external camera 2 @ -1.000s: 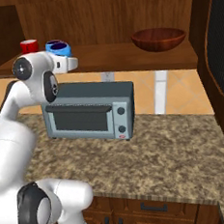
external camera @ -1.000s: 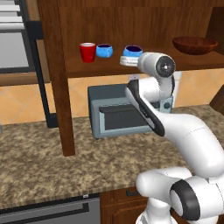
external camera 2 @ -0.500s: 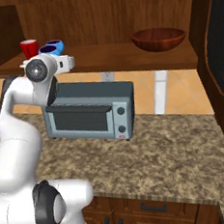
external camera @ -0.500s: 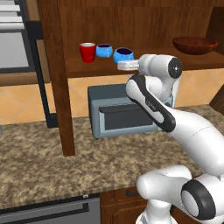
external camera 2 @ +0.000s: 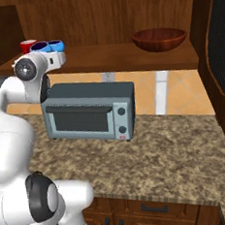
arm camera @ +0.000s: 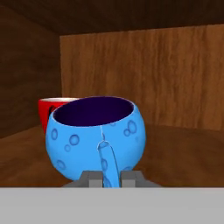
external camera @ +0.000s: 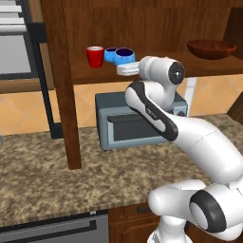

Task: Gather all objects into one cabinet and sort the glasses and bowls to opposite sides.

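Note:
My gripper (arm camera: 110,177) is shut on the handle of a bright blue cup (arm camera: 96,135) with a dark inside. It holds the cup upright just over the cabinet shelf (external camera: 199,64). In the left base view this cup (external camera: 125,55) sits right beside the other blue cup (external camera: 110,53), with the red mug (external camera: 95,56) left of both. The red mug (arm camera: 52,109) shows behind the held cup in the hand view. The wide brown bowl (external camera: 211,48) rests at the shelf's far right end, well apart. From the right base view, the mug (external camera 2: 27,45), both cups (external camera 2: 47,45) and the bowl (external camera 2: 159,38) line the shelf.
A grey toaster oven (external camera 2: 90,111) stands on the granite counter (external camera 2: 176,152) right under the shelf and my arm. The cabinet's wooden side post (external camera: 61,95) comes down to the counter at left. Bare shelf (external camera 2: 104,52) lies between the cups and the bowl.
My arm has carried the blue cup leftwards along the shelf, up against the other blue cup. The grip has stayed shut.

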